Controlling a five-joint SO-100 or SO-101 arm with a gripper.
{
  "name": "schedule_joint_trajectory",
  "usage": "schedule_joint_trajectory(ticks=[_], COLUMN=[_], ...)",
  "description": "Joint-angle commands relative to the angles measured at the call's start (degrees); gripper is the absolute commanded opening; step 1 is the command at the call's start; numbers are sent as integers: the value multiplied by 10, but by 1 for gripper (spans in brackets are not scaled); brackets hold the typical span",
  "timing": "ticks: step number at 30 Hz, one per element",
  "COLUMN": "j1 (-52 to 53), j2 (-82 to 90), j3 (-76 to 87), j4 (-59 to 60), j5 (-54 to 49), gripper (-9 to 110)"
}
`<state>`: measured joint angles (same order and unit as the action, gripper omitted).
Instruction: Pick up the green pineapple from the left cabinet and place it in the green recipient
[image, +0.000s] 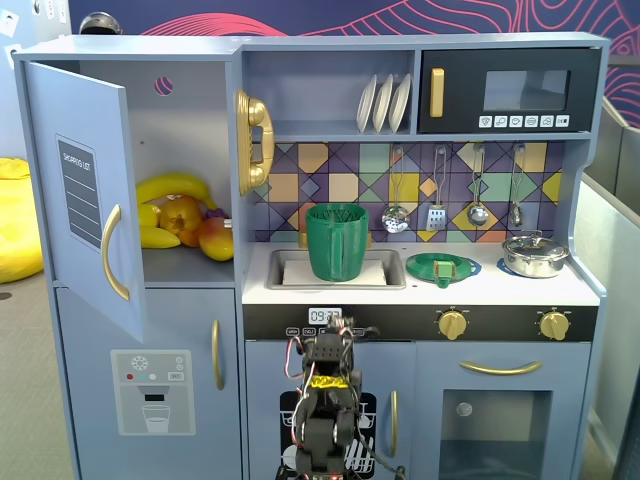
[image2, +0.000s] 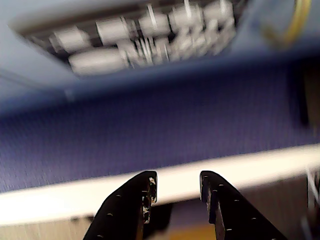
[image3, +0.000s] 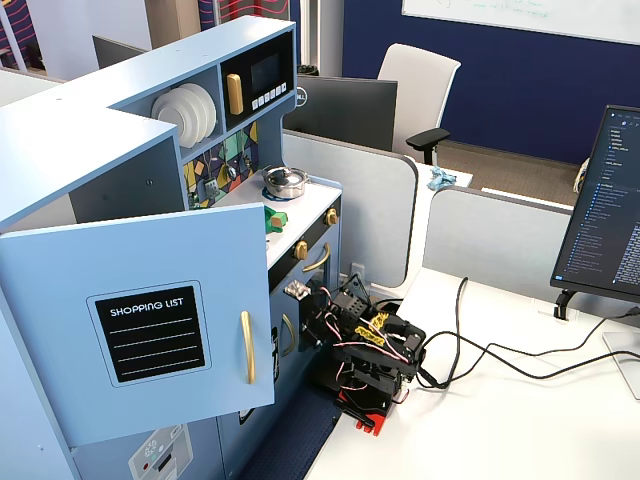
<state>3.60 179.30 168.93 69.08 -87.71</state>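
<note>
Wrist view: black gripper (image2: 176, 186) fingers spread, nothing between; fixed view: ribbed dark-green recipient (image: 337, 241) upright in sink, left cabinet (image: 130, 170) door open.

The left cabinet (image: 150, 160) is a tall blue-grey cupboard whose door (image: 85, 195) stands swung wide open, showing a grey "shopping list" panel and a curved gold handle; in a fixed view from the side the door (image3: 140, 320) faces the camera and hides the shelf. Yellow and orange-red toy fruit lie on its shelf, but the green pineapple cannot be made out among them (too small or hidden). The green recipient (image: 337, 242), a tall dark-green ribbed cup wider at the rim, stands upright in the sink just right of the cabinet.
</note>
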Motion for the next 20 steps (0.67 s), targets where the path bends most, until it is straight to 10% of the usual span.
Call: schedule_joint_trajectory(ticks=[1,20], j1=[10,-17], j2=[27,28], j3=[28,28], j4=[42,185], j5=[1,25], gripper=[0,7])
